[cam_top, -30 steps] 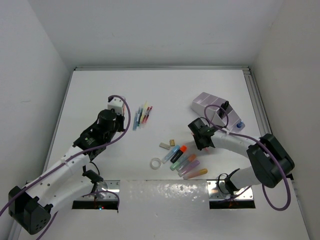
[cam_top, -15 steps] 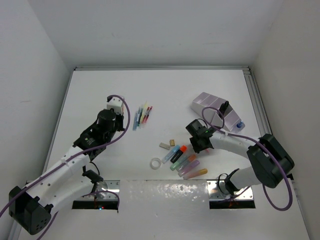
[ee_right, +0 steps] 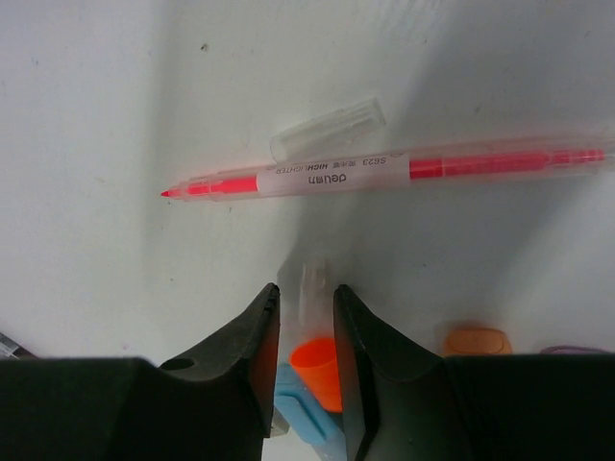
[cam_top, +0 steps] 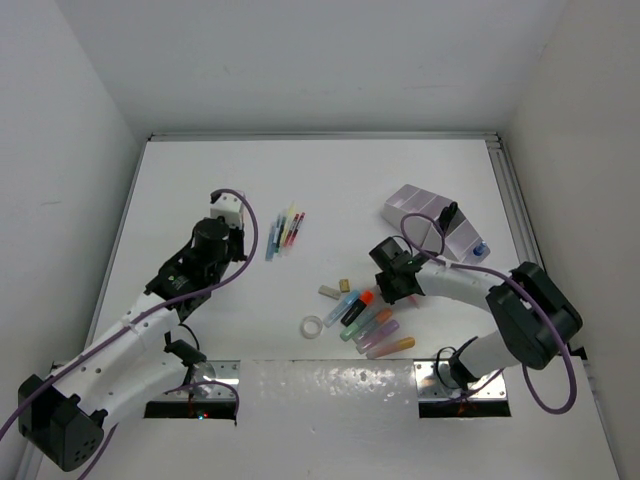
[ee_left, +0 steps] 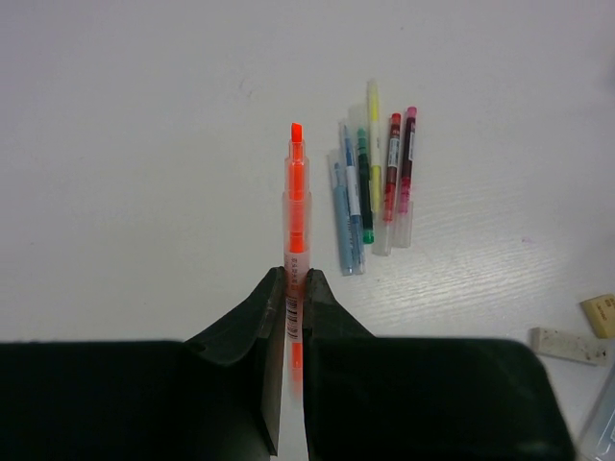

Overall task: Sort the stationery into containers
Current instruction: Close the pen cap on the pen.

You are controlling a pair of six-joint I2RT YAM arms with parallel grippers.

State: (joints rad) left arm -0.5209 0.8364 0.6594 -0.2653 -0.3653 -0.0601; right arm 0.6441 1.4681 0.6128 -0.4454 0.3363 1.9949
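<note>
My left gripper (ee_left: pixel 297 274) (cam_top: pixel 226 222) is shut on a thin orange pen (ee_left: pixel 296 206) that points away from me, left of a row of thin coloured pens (ee_left: pixel 370 187) (cam_top: pixel 285 230). My right gripper (ee_right: pixel 306 288) (cam_top: pixel 385 290) hangs at the edge of the stubby highlighters (cam_top: pixel 375 325). Its jaws stand partly apart around a small clear cap by the orange cap (ee_right: pixel 317 370) of a black highlighter (cam_top: pixel 357 307), with a gap showing on the left side. Beyond its tips lie a red pen (ee_right: pixel 384 173) and a loose clear cap (ee_right: pixel 327 128). The lilac-white organizer (cam_top: pixel 410 200) stands at the back right.
A clear tape ring (cam_top: pixel 312 326) and two beige erasers (cam_top: pixel 330 291) (ee_left: pixel 569 346) lie left of the highlighters. A blue highlighter (ee_right: pixel 298 413) lies beside the orange cap. A black scissor handle (cam_top: pixel 448 212) sticks out of the organizer. Walls close in the table on three sides.
My right gripper has slid only a little left, beside the orange-capped highlighter. The left arm still holds the orange pen and has barely moved.
</note>
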